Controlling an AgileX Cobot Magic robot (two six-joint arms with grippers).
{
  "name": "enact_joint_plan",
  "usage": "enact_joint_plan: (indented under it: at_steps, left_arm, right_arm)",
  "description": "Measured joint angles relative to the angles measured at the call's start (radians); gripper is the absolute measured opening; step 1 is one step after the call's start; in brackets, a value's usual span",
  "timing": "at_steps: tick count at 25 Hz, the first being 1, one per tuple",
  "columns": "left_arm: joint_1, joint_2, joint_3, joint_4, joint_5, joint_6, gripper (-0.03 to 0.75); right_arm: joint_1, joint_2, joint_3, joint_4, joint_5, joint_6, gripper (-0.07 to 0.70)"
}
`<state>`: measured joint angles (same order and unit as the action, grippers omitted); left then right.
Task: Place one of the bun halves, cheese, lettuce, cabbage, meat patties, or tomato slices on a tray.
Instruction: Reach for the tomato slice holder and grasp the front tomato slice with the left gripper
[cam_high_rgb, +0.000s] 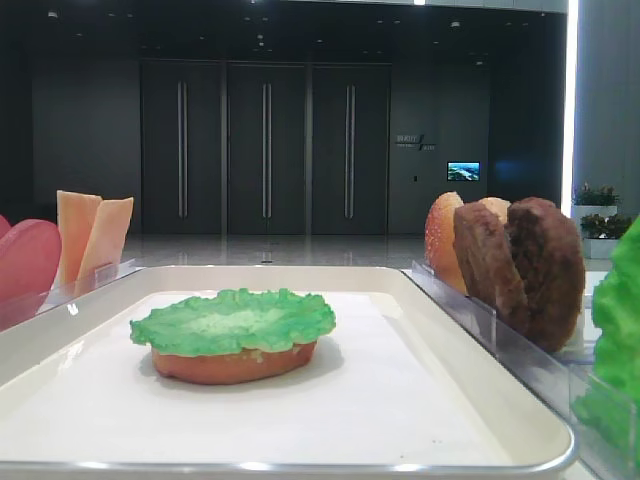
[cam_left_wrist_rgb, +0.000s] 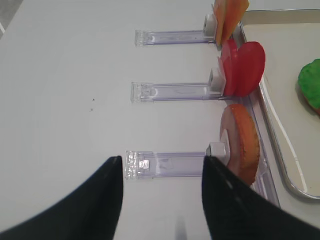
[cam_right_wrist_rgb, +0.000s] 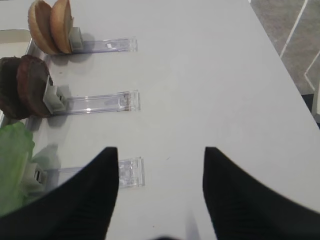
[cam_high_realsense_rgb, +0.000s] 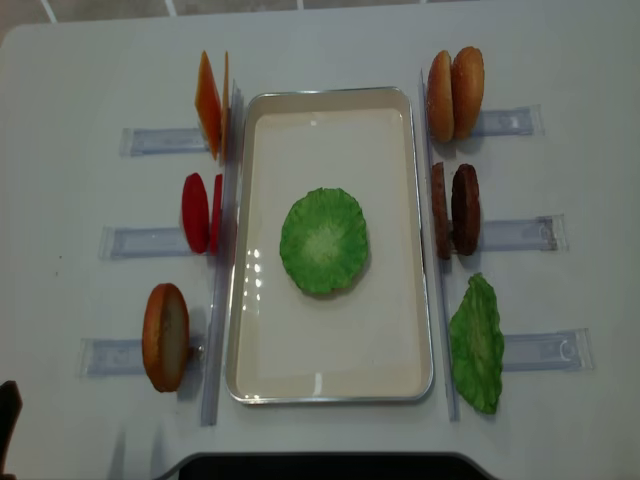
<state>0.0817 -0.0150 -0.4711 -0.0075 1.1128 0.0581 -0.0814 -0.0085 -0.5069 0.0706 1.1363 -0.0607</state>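
The cream tray (cam_high_realsense_rgb: 330, 392) lies in the middle of the table. On it a green lettuce leaf (cam_high_realsense_rgb: 323, 240) covers a flat bun base (cam_high_rgb: 235, 365). Left of the tray, clear holders carry cheese (cam_high_realsense_rgb: 209, 105), tomato slices (cam_high_realsense_rgb: 197, 212) and a bun half (cam_high_realsense_rgb: 165, 336). On the right stand two bun halves (cam_high_realsense_rgb: 455, 93), meat patties (cam_high_realsense_rgb: 455, 208) and a green leaf (cam_high_realsense_rgb: 477, 342). My left gripper (cam_left_wrist_rgb: 162, 165) is open over the bare table, short of the bun half (cam_left_wrist_rgb: 241, 142). My right gripper (cam_right_wrist_rgb: 161, 155) is open too, beside the green leaf's holder (cam_right_wrist_rgb: 127, 172).
Long clear plastic holders (cam_left_wrist_rgb: 172, 91) stick out sideways from both long sides of the tray. The table's right edge (cam_right_wrist_rgb: 280, 60) drops to a grey floor. A dark robot base (cam_high_realsense_rgb: 330, 467) sits at the near table edge.
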Motion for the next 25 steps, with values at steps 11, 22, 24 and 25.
enact_joint_plan:
  at_steps: [11,22,24,25]
  left_arm:
    - [0.000,0.000,0.000,0.000,0.000,-0.001,0.391]
    - [0.000,0.000,0.000,0.000,0.000,-0.001,0.391]
    - [0.000,0.008,-0.005,0.007,0.000,-0.019,0.391]
    - [0.000,0.037,-0.011,0.015,0.001,-0.041,0.391]
  right_arm:
    - [0.000,0.000,0.000,0.000,0.000,0.000,0.360]
    - [0.000,0.000,0.000,0.000,0.000,0.000,0.360]
    - [0.000,0.000,0.000,0.000,0.000,0.000,0.360]
    - [0.000,0.000,0.000,0.000,0.000,0.000,0.360]
